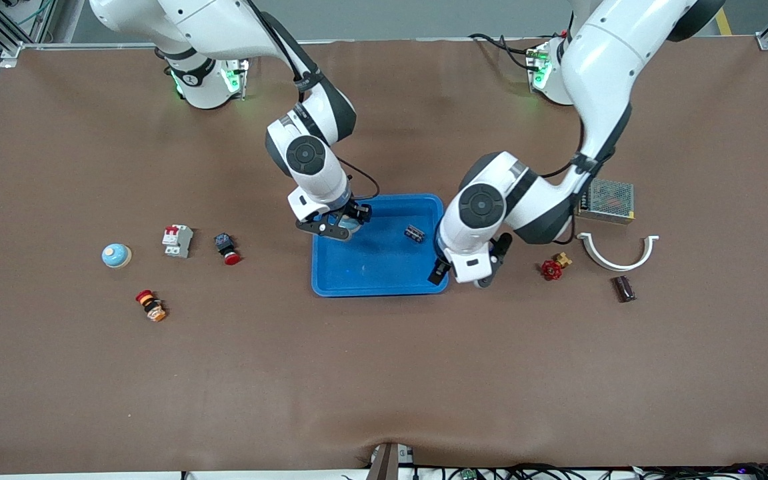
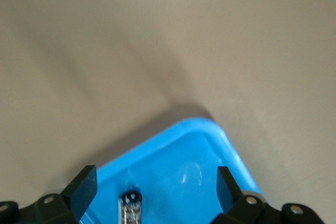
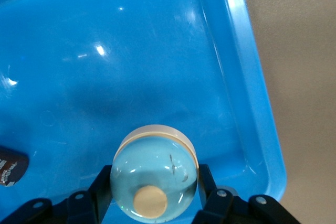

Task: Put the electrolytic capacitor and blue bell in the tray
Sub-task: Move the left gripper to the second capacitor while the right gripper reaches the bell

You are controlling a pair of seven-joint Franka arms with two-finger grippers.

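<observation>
I've got the brown tabletop (image 1: 384, 373) in front of me, and at its middle sits the shallow bright-blue rectangular plastic tray (image 1: 384, 277) with its raised rim. My right hand (image 1: 335, 225) hangs over the tray's corner toward the right arm's end, and in the right wrist view its fingers (image 3: 102, 190) are pinching the pale blue domed bell with a cream button on top (image 3: 155, 182), just above the tray floor. My left hand (image 1: 467, 275) sits over the tray's rim at the left arm's end, fingers (image 2: 84, 187) spread wide with nothing between them. In the left wrist view I see the small dark cylindrical electrolytic capacitor (image 2: 129, 208) lying on the tray floor below that hand; in the front view it lies inside the tray (image 1: 414, 233), toward the left arm's end.

Toward the left arm's end of the tabletop I count a metal mesh-topped box (image 1: 606, 200), a white curved plastic bracket (image 1: 617, 252), a small red valve handwheel with a brass fitting (image 1: 552, 268) and a dark brown cylindrical part (image 1: 624, 288). Toward the right arm's end: a second pale blue bell (image 1: 116, 255), a white circuit breaker with a red switch (image 1: 177, 240), a black-and-red push button (image 1: 227, 249) and a red, black and orange push button (image 1: 151, 305).
</observation>
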